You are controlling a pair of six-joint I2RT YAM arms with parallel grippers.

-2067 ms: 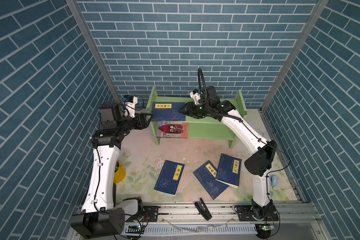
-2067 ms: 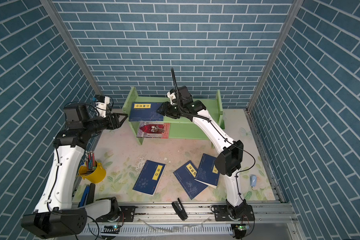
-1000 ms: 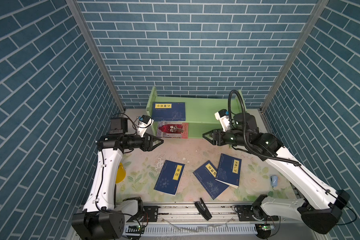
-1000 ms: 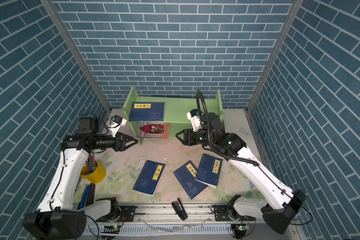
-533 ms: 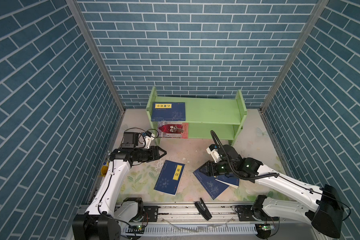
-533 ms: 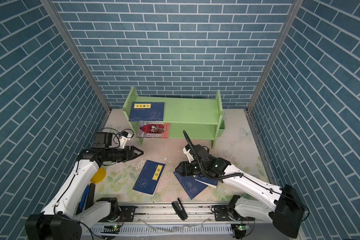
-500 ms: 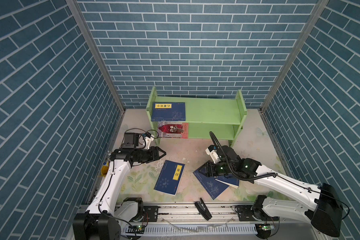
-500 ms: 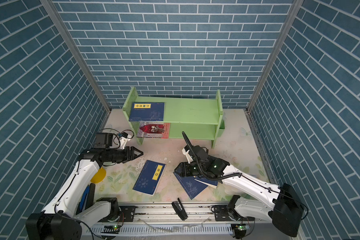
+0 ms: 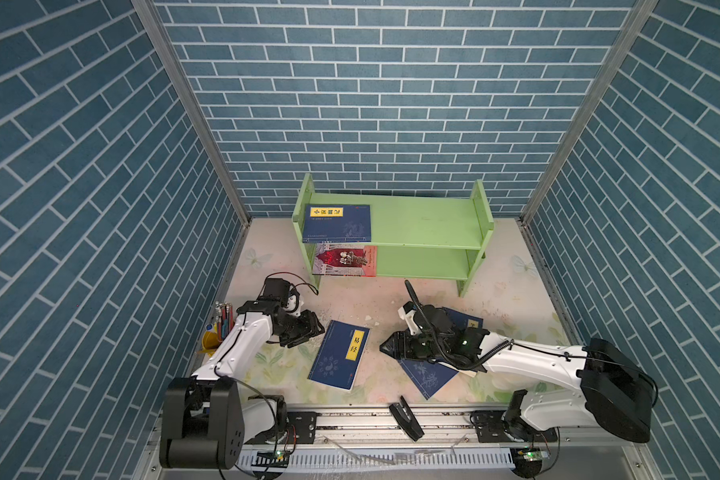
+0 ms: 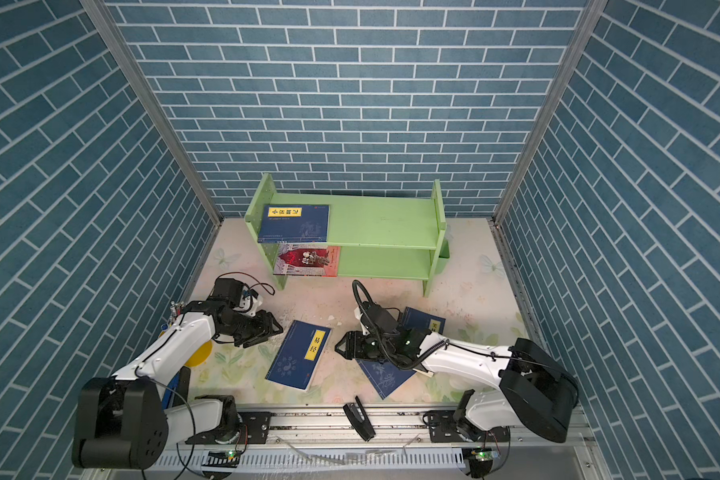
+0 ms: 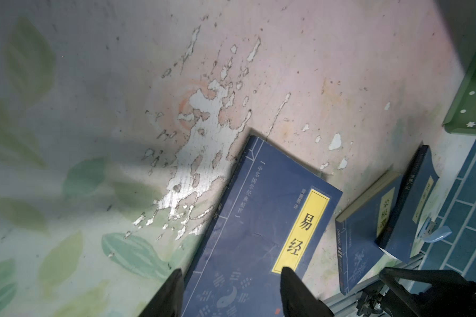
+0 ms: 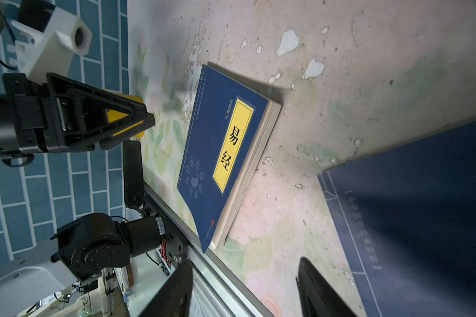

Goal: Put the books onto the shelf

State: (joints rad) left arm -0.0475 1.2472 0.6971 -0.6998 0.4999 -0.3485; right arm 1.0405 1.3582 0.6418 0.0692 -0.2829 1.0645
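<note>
We flank the blue 易经 book (image 9: pixel 339 354).
Our left gripper (image 9: pixel 317 330), jaws apart, empty, hangs just left of it; our right gripper (image 9: pixel 385 348), equally spread, empty, just right.

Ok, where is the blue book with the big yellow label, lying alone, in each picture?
In a top view: the blue book lies low and centre-left, between the arms.
In a top view: the book, same place.
Left wrist: the book close up, ahead of the fingertips.
Right wrist: the book mid-picture, beside the left gripper.
Shared landmark: the left gripper, open beside it in all four.
</note>
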